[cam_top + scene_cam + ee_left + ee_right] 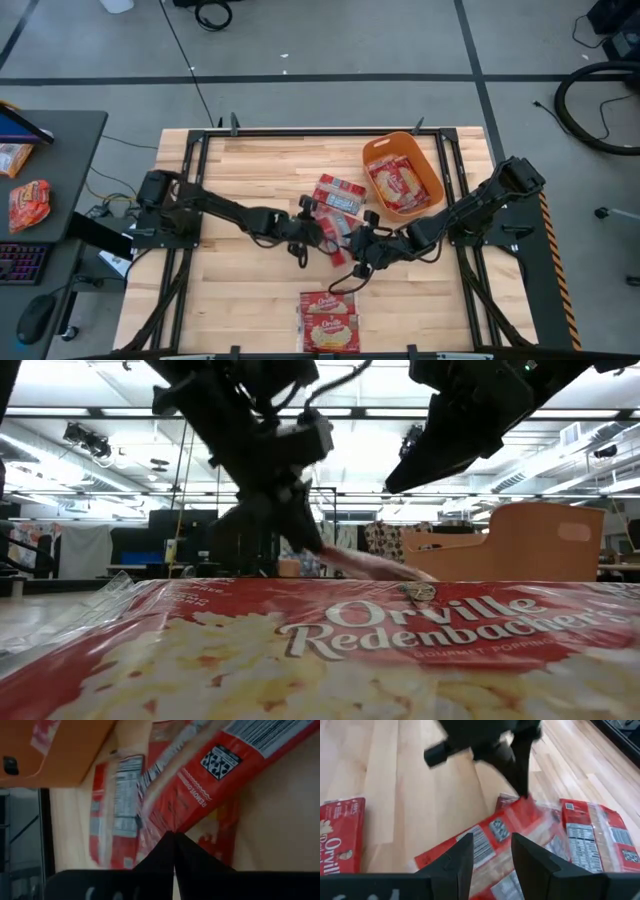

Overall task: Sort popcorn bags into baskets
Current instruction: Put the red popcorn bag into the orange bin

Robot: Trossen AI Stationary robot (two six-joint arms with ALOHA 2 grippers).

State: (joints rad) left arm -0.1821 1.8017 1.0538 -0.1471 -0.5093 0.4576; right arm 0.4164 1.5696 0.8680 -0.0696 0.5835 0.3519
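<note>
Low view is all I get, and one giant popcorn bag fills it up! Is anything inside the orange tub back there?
Observer: Yes. From above, the orange basket has at least one popcorn bag lying in it, red side up.
Operator: What is the left gripper doing?
Observer: The left gripper is shut on the corner of a barcode-side-up packet in the middle of the table.
Operator: And the right one?
Observer: The right gripper is open, hanging just over that same packet without gripping it.
</note>
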